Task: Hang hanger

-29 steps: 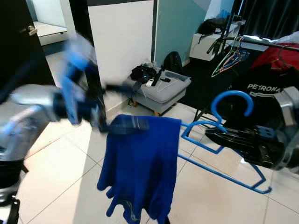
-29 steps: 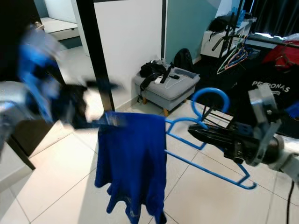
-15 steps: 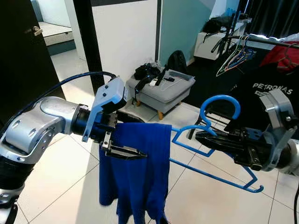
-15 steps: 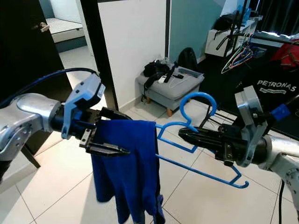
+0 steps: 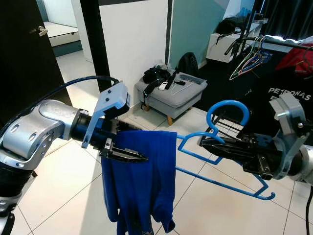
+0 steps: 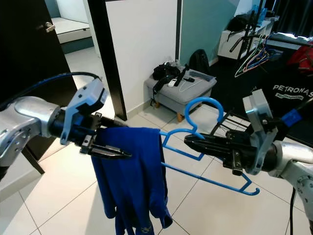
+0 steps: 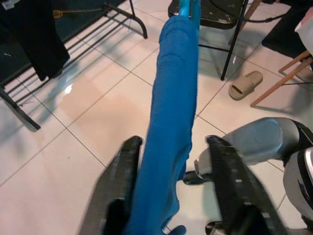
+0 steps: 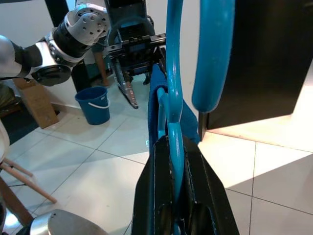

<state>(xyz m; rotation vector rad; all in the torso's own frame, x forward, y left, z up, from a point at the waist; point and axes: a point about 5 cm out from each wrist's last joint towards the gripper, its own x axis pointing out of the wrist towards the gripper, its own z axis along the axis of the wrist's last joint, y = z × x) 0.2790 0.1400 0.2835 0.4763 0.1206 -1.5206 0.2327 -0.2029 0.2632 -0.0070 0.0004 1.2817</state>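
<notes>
From the head views I see my right tool [image 6: 188, 141] pinching the blue hanger [image 5: 222, 147] just below its hook, at 3 o'clock, with the blue garment [image 5: 142, 181] draped over its far end. My left tool [image 5: 134, 156] sits against the cloth at 9 o'clock. The left wrist view shows its fingers [image 7: 122, 171] spread, straddling the garment. The right wrist view shows the hanger neck clamped, and what looks like a blue bucket [image 8: 95, 105] beyond.

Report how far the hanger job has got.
Done: the blue garment is draped over one end of the blue hanger. In hand: the right hand grips the hanger near its hook; the left hand is open astride the cloth. Left: hooking it onto the clothes rail beyond.
</notes>
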